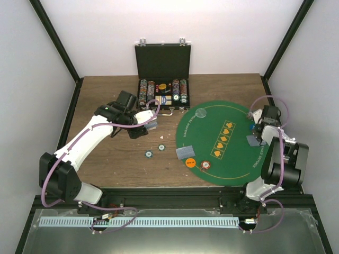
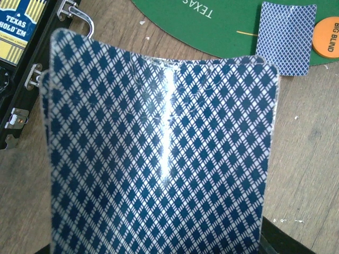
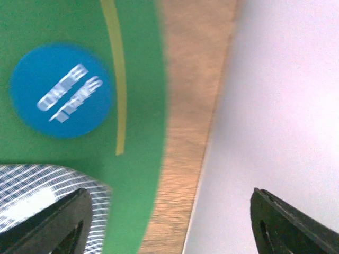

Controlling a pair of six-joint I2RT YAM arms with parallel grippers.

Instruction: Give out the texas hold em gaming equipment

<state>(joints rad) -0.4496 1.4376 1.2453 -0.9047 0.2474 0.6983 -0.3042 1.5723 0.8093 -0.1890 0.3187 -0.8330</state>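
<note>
The card (image 2: 159, 159) in the left end effector (image 1: 151, 125) is thin, light and glossy. It bows along its length under the pinch, so it looks springy rather than stiff, and it would likely slide easily against a smooth finger or another card. A further edge shows along its top, so the grip may hold more than one; I cannot tell how many. The lower short end, where it is held, seems the best place to hold it. A card lying flat would probably have to be taken by a corner or an overhanging edge.

The left end effector is closed on the card. It holds the card upright before the wrist camera, over the table between the case (image 1: 162, 79) and the left rim of the mat (image 1: 233, 172), nearer the table's far edge than the near one.

The right end effector (image 3: 168, 211) is open with nothing between its jaws. It sits low over the mat's right rim, close to the table's right edge.

A second card (image 3: 37, 185) lies flat on the mat just beside one finger (image 3: 58, 222) and is partly hidden by it; I cannot tell whether they touch. The blue disc (image 3: 62, 91) lies flat on the mat just beyond that card, apart from the fingers. It looks thick and rigid, so pinching it across the rim should be easier than lifting a card.
</note>
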